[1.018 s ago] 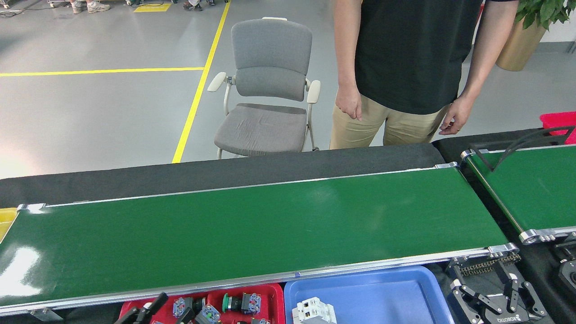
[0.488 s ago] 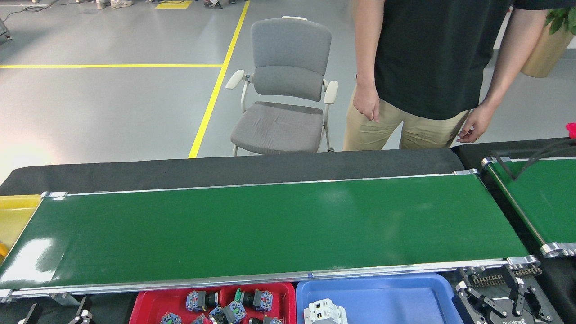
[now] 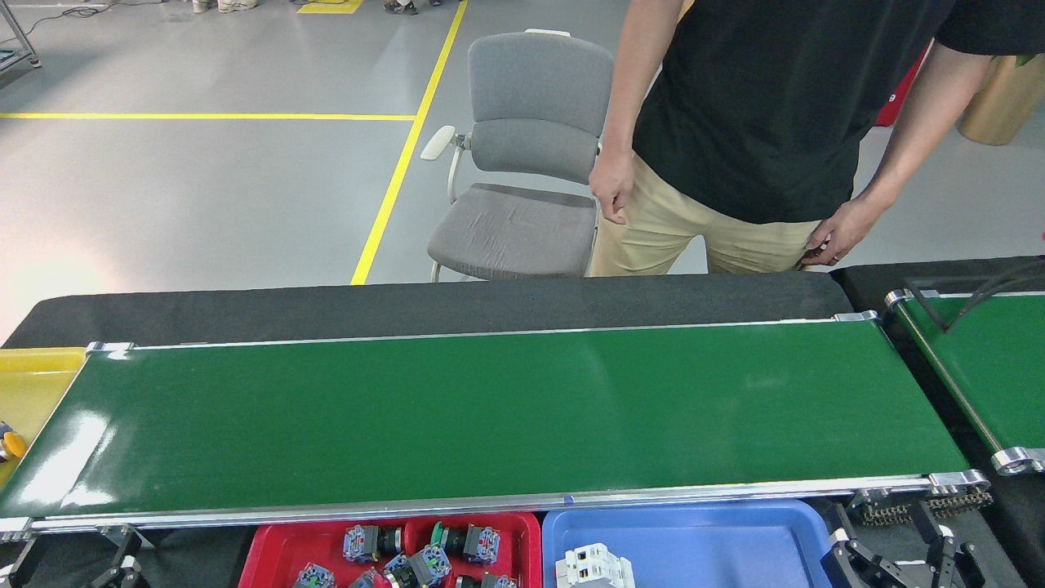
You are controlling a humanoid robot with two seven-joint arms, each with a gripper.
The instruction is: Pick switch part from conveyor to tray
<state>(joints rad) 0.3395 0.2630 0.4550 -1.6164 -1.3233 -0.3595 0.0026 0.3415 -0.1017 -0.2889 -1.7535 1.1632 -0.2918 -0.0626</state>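
The conveyor (image 3: 490, 416) runs across the middle of the head view, a long glossy green belt with silver rails. No switch part shows on it. Below its near rail sits a red tray (image 3: 265, 551) holding several switch parts (image 3: 371, 541) with blue and black bodies. My left gripper (image 3: 69, 567) just pokes in at the bottom left corner, its two dark fingers (image 3: 122, 563) wide apart and open. My right gripper (image 3: 898, 563) sits at the bottom right edge, right of the trays, also open with nothing between its fingers (image 3: 849, 562).
A blue tray (image 3: 735, 543) beside the red one holds a white breaker (image 3: 594, 567). A yellow bin (image 3: 33, 384) stands at the belt's left end and a second green belt (image 3: 988, 367) at the right. A person (image 3: 759, 122) stands behind the conveyor, beside a grey chair (image 3: 522, 188).
The whole view has slid to the right. The person has leaned left, toward the chair. The right gripper has sunk slightly toward the bottom edge, the left one moving far left away from the red tray.
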